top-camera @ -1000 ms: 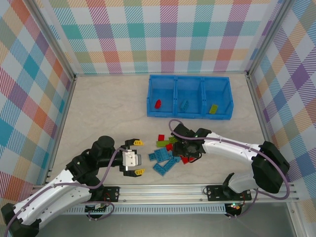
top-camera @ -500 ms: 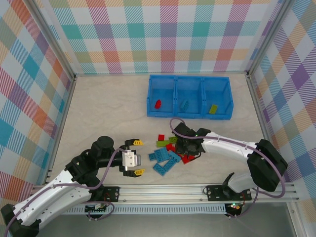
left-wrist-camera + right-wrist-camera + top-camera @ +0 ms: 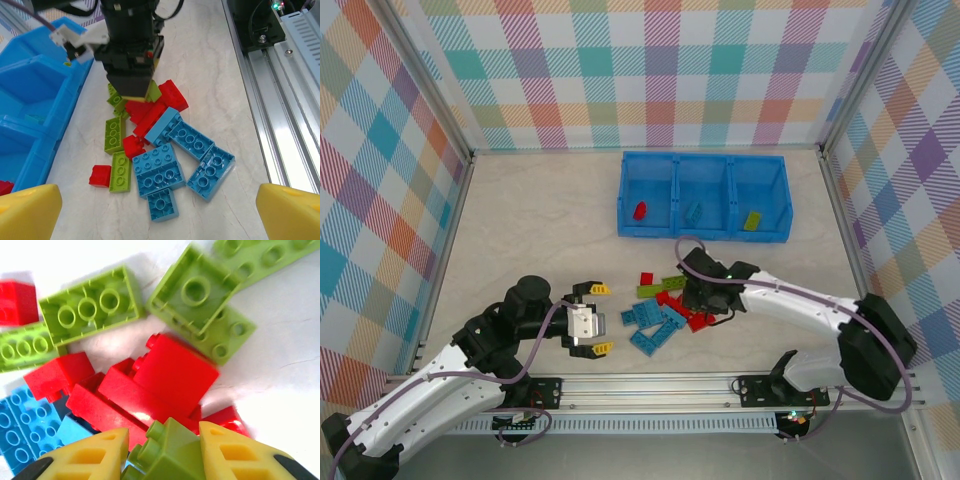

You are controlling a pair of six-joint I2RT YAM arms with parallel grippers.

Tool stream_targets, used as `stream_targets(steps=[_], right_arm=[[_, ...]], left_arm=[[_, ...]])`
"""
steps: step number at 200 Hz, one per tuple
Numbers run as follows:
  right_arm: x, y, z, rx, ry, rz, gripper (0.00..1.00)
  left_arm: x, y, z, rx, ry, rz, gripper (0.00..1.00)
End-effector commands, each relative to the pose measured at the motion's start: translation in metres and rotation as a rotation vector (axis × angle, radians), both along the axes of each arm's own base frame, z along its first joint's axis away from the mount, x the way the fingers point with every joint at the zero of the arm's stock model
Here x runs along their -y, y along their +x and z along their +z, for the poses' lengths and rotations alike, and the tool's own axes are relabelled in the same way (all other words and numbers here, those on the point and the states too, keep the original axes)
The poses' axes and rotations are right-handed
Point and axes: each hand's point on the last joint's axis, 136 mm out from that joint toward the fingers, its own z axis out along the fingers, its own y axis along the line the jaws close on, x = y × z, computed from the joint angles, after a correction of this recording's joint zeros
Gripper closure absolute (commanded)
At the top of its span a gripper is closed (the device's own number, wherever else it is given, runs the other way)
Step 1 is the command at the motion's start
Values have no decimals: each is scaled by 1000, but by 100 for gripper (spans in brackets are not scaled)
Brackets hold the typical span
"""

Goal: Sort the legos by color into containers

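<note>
Early stage. Bin (image 3: 705, 157) holds one red lego (image 3: 640, 211), one blue lego (image 3: 694, 212) and one lime lego (image 3: 753, 220), each in its own compartment. The remaining legos (image 3: 660, 312) lie piled on the surface in front of the bin. Right gripper (image 3: 162, 460): jaws clamped on a lime brick (image 3: 167, 440) at the pile. Left gripper (image 3: 600, 319): jaws apart, empty, beside the pile.

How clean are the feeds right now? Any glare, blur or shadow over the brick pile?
Top external: even light, sharp, faint shadows around the pile. Left wrist: pile in focus, its own yellow jaws soft in the bottom corners, the right gripper shading the pile's far end. Right wrist: table washed out white, a glare spot on a red brick, the lime green brick between the jaws slightly soft.
</note>
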Motion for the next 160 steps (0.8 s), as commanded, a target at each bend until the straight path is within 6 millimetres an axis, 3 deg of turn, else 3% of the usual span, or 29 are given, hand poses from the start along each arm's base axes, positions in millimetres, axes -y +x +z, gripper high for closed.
stream_targets(steps=[1,40,63,77,118,138,160], right_arm=[[29,24,39,123,-21,-49,70],[94,97,113,384,-169,-138,72],[130,147,130,455,-182,-221,73],[147,177,127,458,-213,-250,73],[166,237,82,392,-175,-303,71],[175,254,64,360,-187,-313,65],[176,259,56,311,-186,-302,55]], left_arm=[[1,-7,2,8,-20,-40,0],[1,25,32,-6,-184,168,0],[-5,41,40,-24,-203,282,0],[-9,47,43,-30,-209,329,0],[-14,55,45,-38,-223,394,0],[-15,57,46,-43,-234,406,0],[-12,54,42,-52,-231,387,0]])
